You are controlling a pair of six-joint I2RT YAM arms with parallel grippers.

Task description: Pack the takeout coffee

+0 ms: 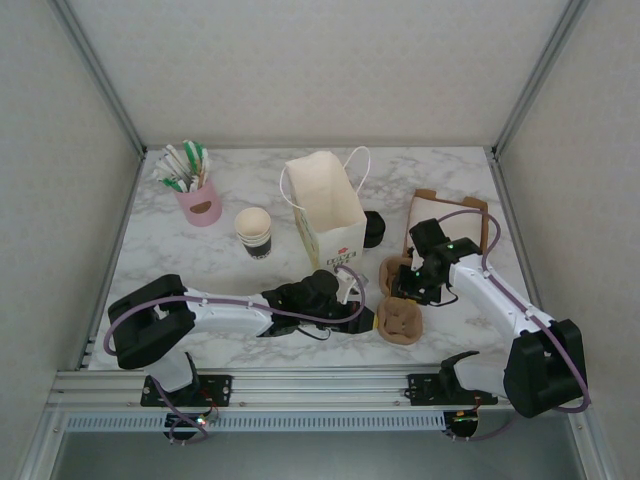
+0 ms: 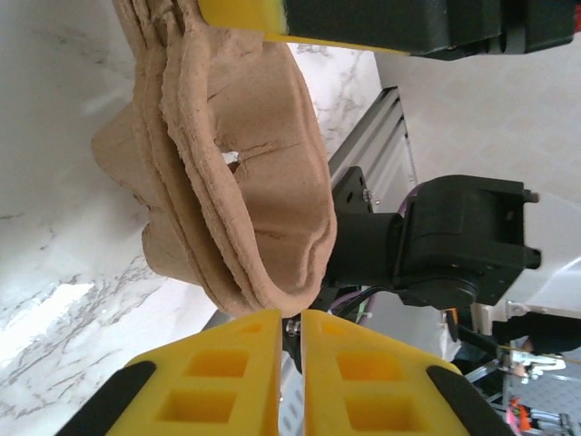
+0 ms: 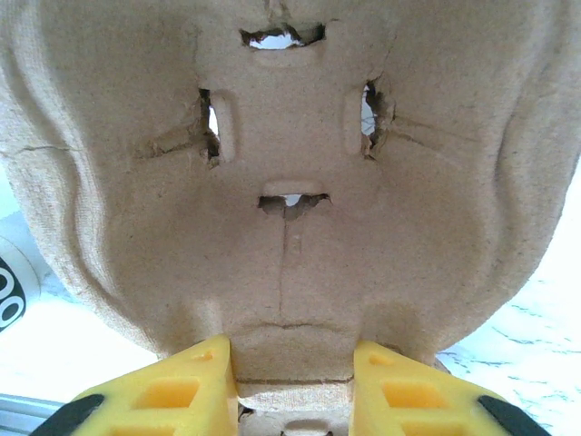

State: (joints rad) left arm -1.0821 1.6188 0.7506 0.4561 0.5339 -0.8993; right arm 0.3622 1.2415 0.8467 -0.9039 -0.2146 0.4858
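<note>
The takeout coffee is out of view. A stack of brown pulp cup carriers [image 1: 402, 320] lies on the marble table in front of the white paper bag [image 1: 325, 205]. My right gripper [image 1: 408, 288] is shut on a tab of the stack [image 3: 290, 163], with a yellow finger on each side of it [image 3: 292, 363]. My left gripper [image 1: 368, 318] comes in from the left. Its jaws [image 2: 292, 313] are almost together and empty, just short of the carriers' rim.
A stack of lidless paper cups [image 1: 254, 230] stands left of the bag, and a pink holder [image 1: 200, 200] of sticks stands at the back left. A squat black cylinder [image 1: 374, 228] sits right of the bag. An open cardboard box [image 1: 440, 212] is at the right.
</note>
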